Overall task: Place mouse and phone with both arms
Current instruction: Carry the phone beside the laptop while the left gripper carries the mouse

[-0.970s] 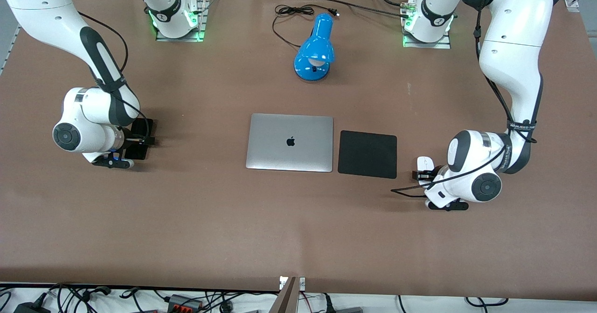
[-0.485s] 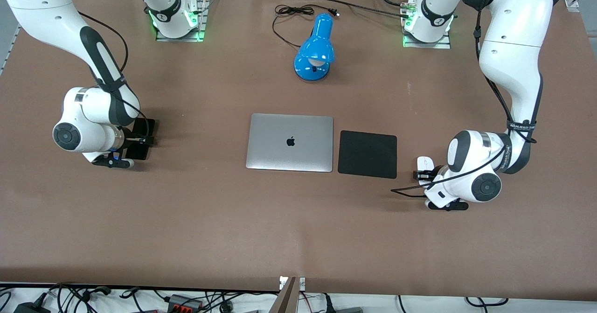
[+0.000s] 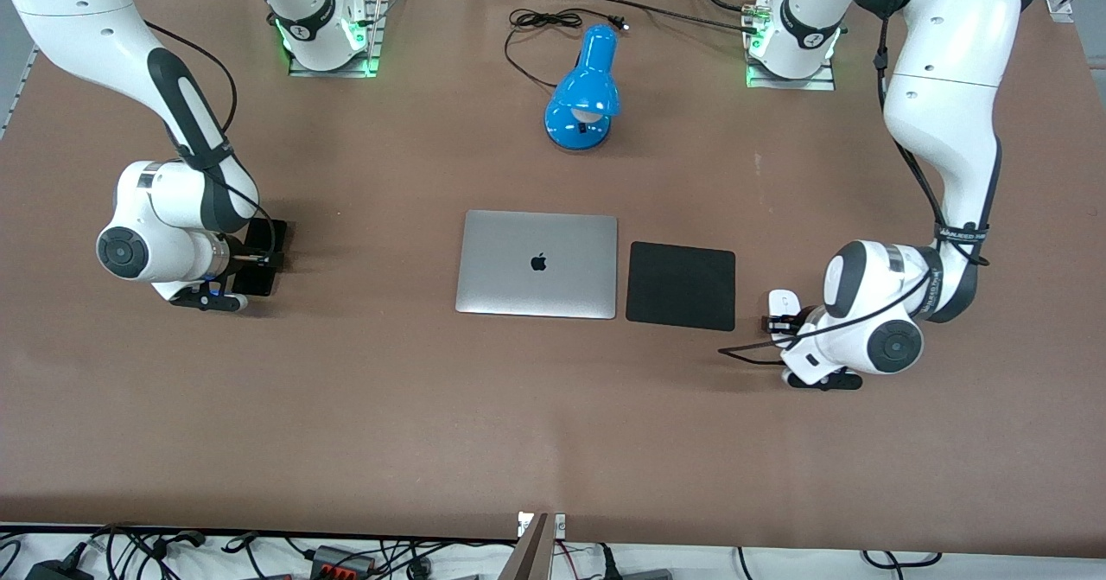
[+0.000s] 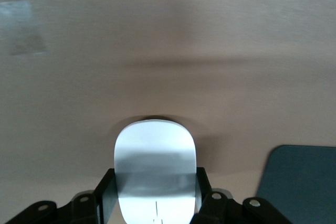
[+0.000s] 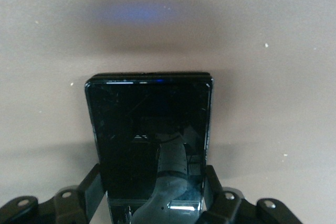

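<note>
The white mouse [image 3: 783,300] sits between the fingers of my left gripper [image 3: 782,322], low at the table beside the black mouse pad [image 3: 681,285], toward the left arm's end. In the left wrist view the mouse [image 4: 155,156] fills the gap and both fingers of the gripper [image 4: 155,195] press its sides. The black phone [image 3: 262,236] is held across its width by my right gripper [image 3: 252,260], low at the table toward the right arm's end. The right wrist view shows the phone [image 5: 149,124] clamped in the gripper [image 5: 156,195]. I cannot tell whether either thing touches the table.
A closed silver laptop [image 3: 537,264] lies mid-table with the mouse pad beside it; the pad's corner shows in the left wrist view [image 4: 302,182]. A blue desk lamp [image 3: 583,96] and its black cable [image 3: 540,20] lie near the robots' bases.
My left gripper has shifted slightly toward the mouse pad with the mouse in it. The right arm and phone have barely moved.
</note>
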`<action>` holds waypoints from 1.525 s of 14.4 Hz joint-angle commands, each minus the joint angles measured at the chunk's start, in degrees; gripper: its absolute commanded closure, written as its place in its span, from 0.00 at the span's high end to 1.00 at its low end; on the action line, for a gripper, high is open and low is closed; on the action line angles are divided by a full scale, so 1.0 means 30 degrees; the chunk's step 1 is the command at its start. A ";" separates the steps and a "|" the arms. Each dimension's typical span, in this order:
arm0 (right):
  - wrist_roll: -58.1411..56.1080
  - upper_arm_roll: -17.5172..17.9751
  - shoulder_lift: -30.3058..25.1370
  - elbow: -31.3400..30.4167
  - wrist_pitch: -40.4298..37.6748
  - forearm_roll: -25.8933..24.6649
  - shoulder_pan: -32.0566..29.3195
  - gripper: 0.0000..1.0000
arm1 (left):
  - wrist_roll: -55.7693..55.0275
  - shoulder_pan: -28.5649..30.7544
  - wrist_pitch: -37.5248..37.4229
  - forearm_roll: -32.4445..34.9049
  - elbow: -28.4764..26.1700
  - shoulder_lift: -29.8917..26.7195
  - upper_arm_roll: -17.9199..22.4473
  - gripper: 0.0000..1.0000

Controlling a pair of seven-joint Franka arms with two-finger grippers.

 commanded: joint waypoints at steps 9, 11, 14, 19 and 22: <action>0.2970 0.2160 -0.1460 0.1000 -0.0210 0.1293 0.3628 0.29 | -0.2441 -0.0825 -0.1844 -0.0525 0.0165 -0.0734 -0.2386 0.58; 0.4784 0.2161 -0.1110 0.1000 0.0402 0.1293 0.4947 0.30 | -0.3258 -0.1614 -0.1785 -0.0497 0.0165 -0.0646 -0.2446 0.59; 0.6399 0.2190 -0.0203 0.1029 0.1837 0.1322 0.6268 0.30 | -0.3878 -0.2465 -0.1581 -0.0497 0.0077 -0.0500 -0.2446 0.60; 0.7865 0.2219 0.0619 0.1525 0.2252 0.1351 0.6943 0.30 | -0.4054 -0.2790 -0.0996 -0.0496 -0.0128 -0.0206 -0.2446 0.60; 0.9241 0.2190 0.1379 0.2520 0.2281 0.1352 0.7910 0.30 | -0.4141 -0.2790 -0.0935 -0.0497 -0.0216 0.0056 -0.2446 0.71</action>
